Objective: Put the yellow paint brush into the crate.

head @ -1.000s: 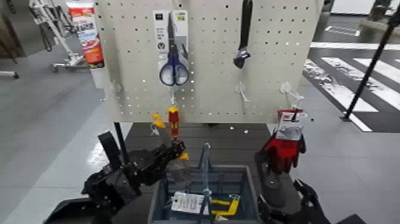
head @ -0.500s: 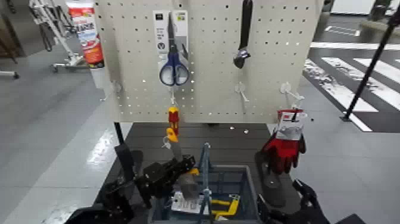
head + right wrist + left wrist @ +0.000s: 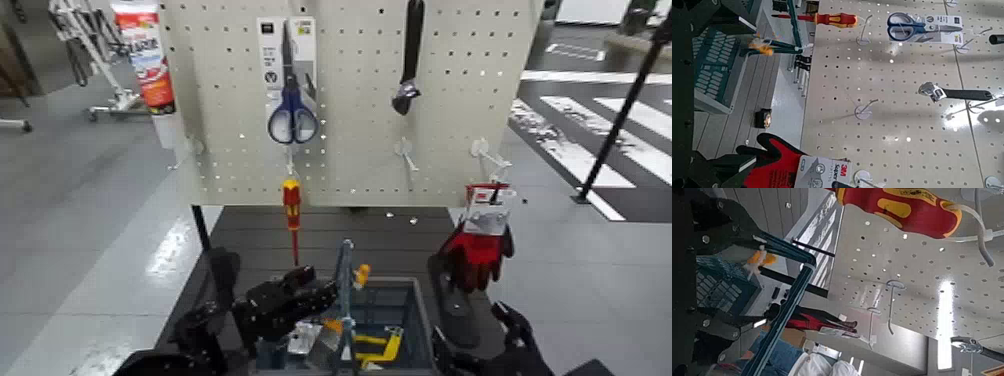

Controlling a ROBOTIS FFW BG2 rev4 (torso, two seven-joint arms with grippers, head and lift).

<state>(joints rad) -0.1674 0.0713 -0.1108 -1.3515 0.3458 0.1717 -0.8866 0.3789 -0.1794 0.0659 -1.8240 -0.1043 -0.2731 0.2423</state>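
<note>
Black left gripper [image 3: 320,287], fingers [image 3: 720,335] parted, overhangs brush [image 3: 324,347] in slatted crate [image 3: 424,320]; right gripper [image 3: 470,322] beside.

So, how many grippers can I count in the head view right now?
2. The left gripper is over the left part of the crate, left of its upright handle. The right gripper waits just beyond the crate's right side.
</note>
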